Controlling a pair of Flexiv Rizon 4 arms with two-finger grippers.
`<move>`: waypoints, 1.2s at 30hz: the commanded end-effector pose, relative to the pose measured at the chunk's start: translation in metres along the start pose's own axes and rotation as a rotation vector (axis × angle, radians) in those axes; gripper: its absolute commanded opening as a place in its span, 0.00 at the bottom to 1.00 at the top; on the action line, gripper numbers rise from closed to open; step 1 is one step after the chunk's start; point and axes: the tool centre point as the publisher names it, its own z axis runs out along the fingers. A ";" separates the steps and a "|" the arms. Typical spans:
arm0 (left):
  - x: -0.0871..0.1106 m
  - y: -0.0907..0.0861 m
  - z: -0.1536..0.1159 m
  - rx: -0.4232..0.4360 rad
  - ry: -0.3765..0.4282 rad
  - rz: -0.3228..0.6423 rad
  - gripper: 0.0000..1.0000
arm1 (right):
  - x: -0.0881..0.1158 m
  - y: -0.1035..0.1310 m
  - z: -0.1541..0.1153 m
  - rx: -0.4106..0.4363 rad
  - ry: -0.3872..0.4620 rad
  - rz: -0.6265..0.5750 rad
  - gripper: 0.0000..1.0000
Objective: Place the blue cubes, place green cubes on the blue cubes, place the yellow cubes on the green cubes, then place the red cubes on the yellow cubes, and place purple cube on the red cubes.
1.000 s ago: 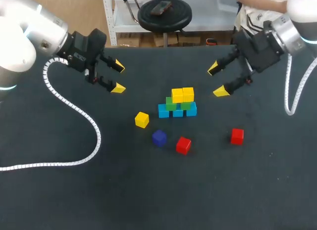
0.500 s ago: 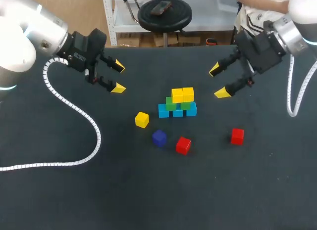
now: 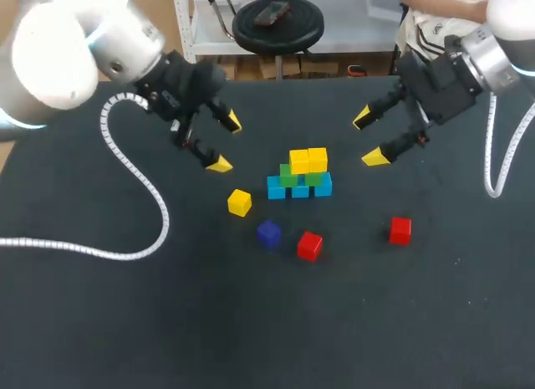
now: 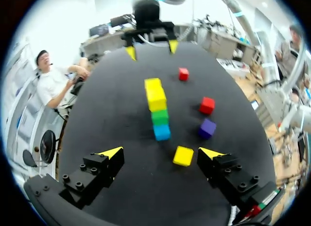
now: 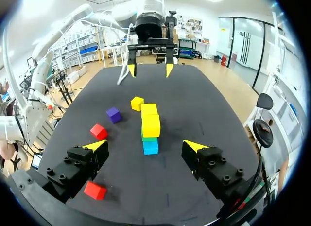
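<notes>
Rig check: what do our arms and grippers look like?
Both alike: left arm and right arm have white rounded shells, silver wrists, a thin light-blue band. The left gripper and right gripper are black, blocky, with bolt heads; two black jaws each, tipped with bright yellow wedges. A white spiral-wrapped cable trails from the left wrist; a second cable, also white, loops off the right.
</notes>
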 end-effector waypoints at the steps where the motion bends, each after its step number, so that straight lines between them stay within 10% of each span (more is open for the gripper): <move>1: 0.011 -0.005 0.001 0.198 0.230 0.107 1.00 | 0.000 0.001 0.000 0.002 -0.001 -0.001 1.00; 11: 0.042 -0.034 0.016 0.190 0.194 0.030 1.00 | 0.000 0.001 0.000 0.002 -0.001 -0.001 1.00; 36: 0.046 -0.020 0.064 0.121 0.189 0.001 1.00 | 0.000 0.001 0.000 0.002 -0.001 -0.001 1.00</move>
